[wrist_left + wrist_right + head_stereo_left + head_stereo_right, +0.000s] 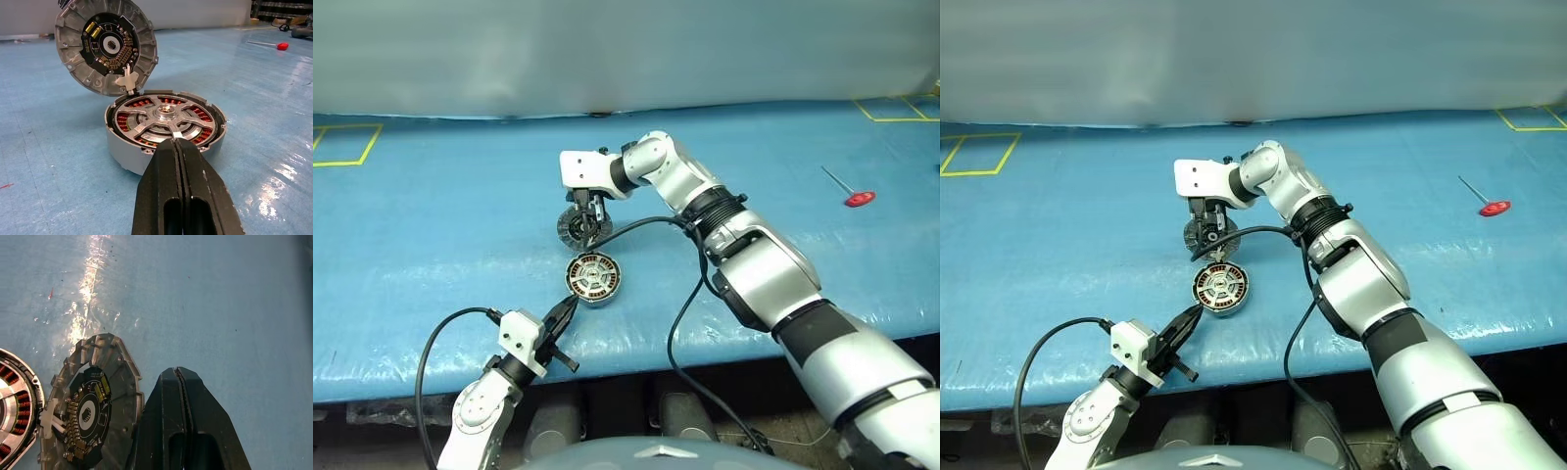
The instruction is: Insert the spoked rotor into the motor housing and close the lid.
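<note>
Closing the lid (106, 45) is what's left: the rotor (165, 120) already sits in the housing (122, 152) on the blue surface (431, 235). My right gripper (590, 217), jaws shut and empty, is behind the raised, hinged lid; the left gripper (177, 147), also shut, is at the housing's near rim. Next I'd push the lid down flat.

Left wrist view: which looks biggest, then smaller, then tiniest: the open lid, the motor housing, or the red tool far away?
1. Motor housing, slightly wider, though nearer the camera.
2. Lid, close behind; true sizes may match.
3. Red-handled tool, tiniest, but farthest.

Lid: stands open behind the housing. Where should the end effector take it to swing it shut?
Probably the lid's free top rim, approached from behind. It stands nearly upright, joined at its lower edge to the motor housing, circuit face toward the seated spoked rotor, so pushing there should tip it down.
</note>
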Available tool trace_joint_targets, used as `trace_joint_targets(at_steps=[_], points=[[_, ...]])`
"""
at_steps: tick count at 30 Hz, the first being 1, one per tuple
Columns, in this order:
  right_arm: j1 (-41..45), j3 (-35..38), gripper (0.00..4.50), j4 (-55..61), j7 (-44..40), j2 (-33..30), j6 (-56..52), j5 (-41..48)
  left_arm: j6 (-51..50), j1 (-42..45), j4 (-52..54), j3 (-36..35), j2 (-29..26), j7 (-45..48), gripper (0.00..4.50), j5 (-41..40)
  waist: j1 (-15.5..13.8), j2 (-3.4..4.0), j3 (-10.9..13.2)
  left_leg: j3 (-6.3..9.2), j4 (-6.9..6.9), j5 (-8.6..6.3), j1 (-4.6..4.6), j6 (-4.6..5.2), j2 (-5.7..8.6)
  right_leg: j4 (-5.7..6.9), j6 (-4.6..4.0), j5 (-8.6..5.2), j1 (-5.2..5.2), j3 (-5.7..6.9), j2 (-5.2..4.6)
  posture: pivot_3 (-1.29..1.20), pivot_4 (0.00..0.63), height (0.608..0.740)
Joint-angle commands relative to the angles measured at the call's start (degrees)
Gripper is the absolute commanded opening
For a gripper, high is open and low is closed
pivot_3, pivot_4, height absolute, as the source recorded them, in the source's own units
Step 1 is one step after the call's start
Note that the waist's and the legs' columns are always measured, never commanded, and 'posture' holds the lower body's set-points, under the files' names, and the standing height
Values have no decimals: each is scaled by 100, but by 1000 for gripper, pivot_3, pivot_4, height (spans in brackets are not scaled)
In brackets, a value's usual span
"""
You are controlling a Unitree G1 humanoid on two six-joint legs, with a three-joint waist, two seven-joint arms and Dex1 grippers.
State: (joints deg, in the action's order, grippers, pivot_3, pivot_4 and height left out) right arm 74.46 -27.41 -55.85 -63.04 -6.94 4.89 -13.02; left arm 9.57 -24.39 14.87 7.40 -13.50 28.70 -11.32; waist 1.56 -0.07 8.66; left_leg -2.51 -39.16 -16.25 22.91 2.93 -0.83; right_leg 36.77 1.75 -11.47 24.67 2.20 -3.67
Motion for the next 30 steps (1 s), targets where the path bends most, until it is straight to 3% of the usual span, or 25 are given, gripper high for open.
trace_joint_targets(at_steps=[1, 17, 30], points=[[-49, 91, 0, 463, -290, -67, -134, 47, 155, 40, 10, 9, 13, -8, 31, 12, 0, 0, 0, 0, 0, 0, 0, 0, 0, 0, 0, 0, 0, 0, 0, 0, 150, 740], [-1692, 24, 0, 3033, -1052, -387, -1904, 417, -21, 176, 20, 7, -40, -6, 31, -17, -24, 0, 0, 8, -2, 0, 0, 0, 7, 2, 1, 1, -4, 11, -36, 0, 150, 740], [-2671, 106, 0, 4787, -665, -619, -2914, 766, -153, 265, -9, 58, -24, 12, 31, -12, -44, -2, -1, 13, -4, 0, -1, -1, 10, 2, 3, 1, -7, 13, -10, 0, 150, 740]])
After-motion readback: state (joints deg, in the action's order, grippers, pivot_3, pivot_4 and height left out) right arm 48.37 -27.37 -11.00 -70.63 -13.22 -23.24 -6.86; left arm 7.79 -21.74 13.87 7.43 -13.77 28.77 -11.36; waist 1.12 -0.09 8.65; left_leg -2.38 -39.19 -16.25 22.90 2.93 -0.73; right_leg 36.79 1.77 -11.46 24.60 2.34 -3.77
